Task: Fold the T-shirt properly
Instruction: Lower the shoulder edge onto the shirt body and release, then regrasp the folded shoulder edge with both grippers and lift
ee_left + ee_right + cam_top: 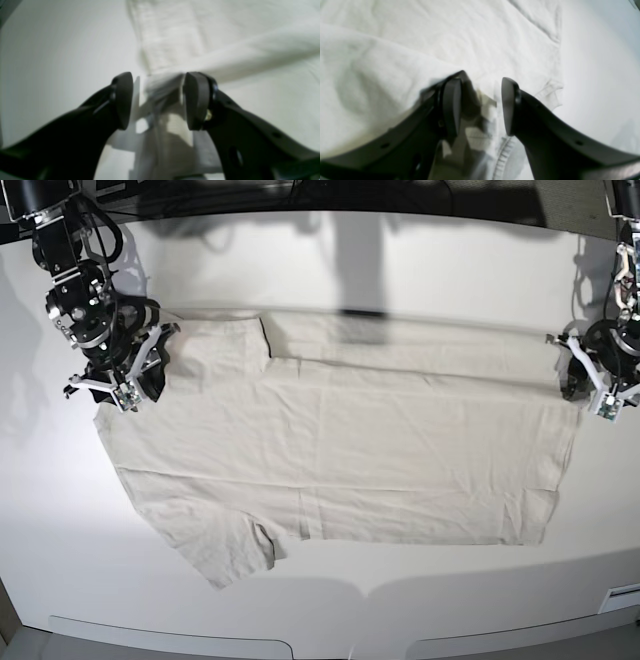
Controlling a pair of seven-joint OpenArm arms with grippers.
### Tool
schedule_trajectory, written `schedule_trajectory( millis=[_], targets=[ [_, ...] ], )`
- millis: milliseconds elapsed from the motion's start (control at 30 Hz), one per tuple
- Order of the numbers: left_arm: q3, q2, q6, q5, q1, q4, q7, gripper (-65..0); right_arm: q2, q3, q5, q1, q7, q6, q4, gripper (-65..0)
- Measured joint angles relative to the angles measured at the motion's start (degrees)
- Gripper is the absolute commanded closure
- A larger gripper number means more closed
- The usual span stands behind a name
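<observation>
Left fingers spread, right fingers spread, T-shirt edge between each pair

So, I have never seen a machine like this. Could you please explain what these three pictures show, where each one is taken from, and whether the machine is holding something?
This is a robot with two arms, set to fold a T-shirt. The base picture looks down from above on a white table where the pale shirt lies spread out, one long side already folded over. The other two pictures come from small cameras on the wrists, looking along the black fingers. The left gripper is at the right edge of the overhead picture, at one end of the shirt; its wrist picture shows open jaws with cloth between them. The right gripper is at the shirt's other end, also open over cloth. Nothing is gripped.
</observation>
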State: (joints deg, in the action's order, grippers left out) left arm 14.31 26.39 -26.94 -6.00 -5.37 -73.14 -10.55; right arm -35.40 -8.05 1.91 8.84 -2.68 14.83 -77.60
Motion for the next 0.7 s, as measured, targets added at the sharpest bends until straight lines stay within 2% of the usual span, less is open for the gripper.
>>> schedule_trajectory(
  millis=[33, 167, 267, 333, 400, 500, 533, 633, 700],
  targets=[
    [0.0, 0.4, 0.7, 0.4, 0.0, 0.0, -0.6, -32.6, 0.0, 0.0, 0.8, -0.1, 0.0, 0.0, 0.0, -26.0],
    [0.0, 3.1, 1.3, 9.7, 0.0, 0.0, -5.6, -32.6, -0.5, 0.0, 4.1, -0.1, -0.2, 0.0, 0.0, -26.0],
    [0.0, 6.5, 1.5, 20.1, 0.0, 0.0, -9.5, -32.4, -0.5, 0.6, 4.4, -0.1, -1.2, 0.0, -0.3, -26.0],
    [0.0, 8.8, 1.8, 28.2, 0.0, 0.0, -12.3, -30.5, -0.5, 1.6, 7.8, 0.0, -2.4, 0.0, -1.3, -25.8],
    [0.2, 10.2, 1.9, 35.2, 0.0, 0.0, -14.5, -23.8, -0.5, 2.7, 11.3, 0.1, -3.3, 0.0, -3.2, -20.8],
    [0.2, 10.0, 1.5, 40.4, 0.0, -0.1, -17.3, 0.0, -0.5, 3.9, 13.7, 0.2, -4.8, -0.2, -5.1, -0.4],
    [0.2, 9.6, 0.9, 40.9, 0.0, -0.1, -18.0, 0.0, -0.4, 3.9, 13.5, 0.2, -6.8, -0.3, -5.0, 0.0],
    [0.2, 7.3, -4.5, 42.8, -0.2, -0.1, -21.1, 0.0, 0.9, 3.9, 13.5, 0.7, -12.3, -0.6, -4.9, 0.0],
    [0.2, 5.3, -4.6, 43.1, 0.0, -0.2, -24.5, 0.0, 1.9, 3.9, 16.6, 0.7, -16.7, -0.6, -4.9, 0.0]
  ],
)
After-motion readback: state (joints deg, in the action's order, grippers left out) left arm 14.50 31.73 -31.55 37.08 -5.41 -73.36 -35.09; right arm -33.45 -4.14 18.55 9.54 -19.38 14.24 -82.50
